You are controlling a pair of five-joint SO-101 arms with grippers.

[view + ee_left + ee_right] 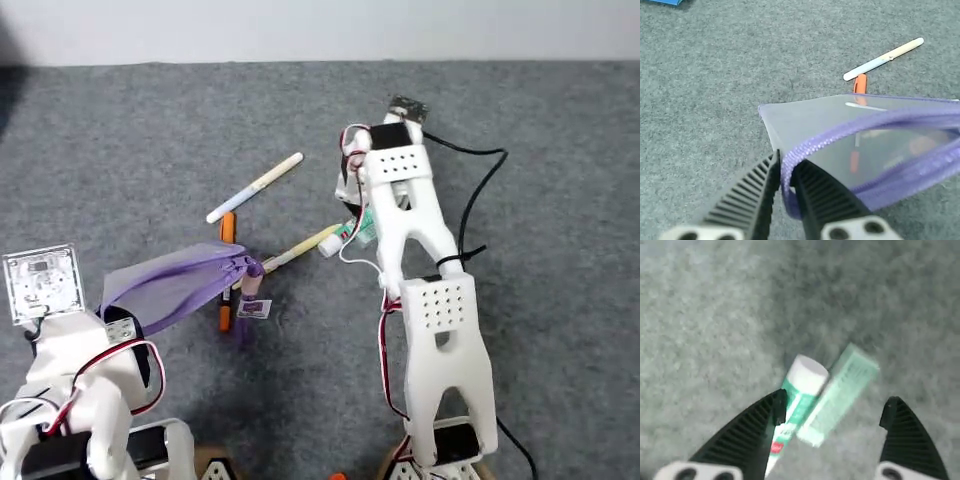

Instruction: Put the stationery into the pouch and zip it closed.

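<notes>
The left gripper [785, 162] clenched the pouch [830, 125] rim. The right wrist view showed the right gripper [835, 401] released above a glue stick [799, 390] and a green box [845, 385].

Left arm [75, 390] and right arm [440, 330] are white plastic, the right with perforated panels; red, white and black cables [487, 185] trail alongside; left claw [784, 162] and right claw [835, 402] are black, ribbed.
</notes>
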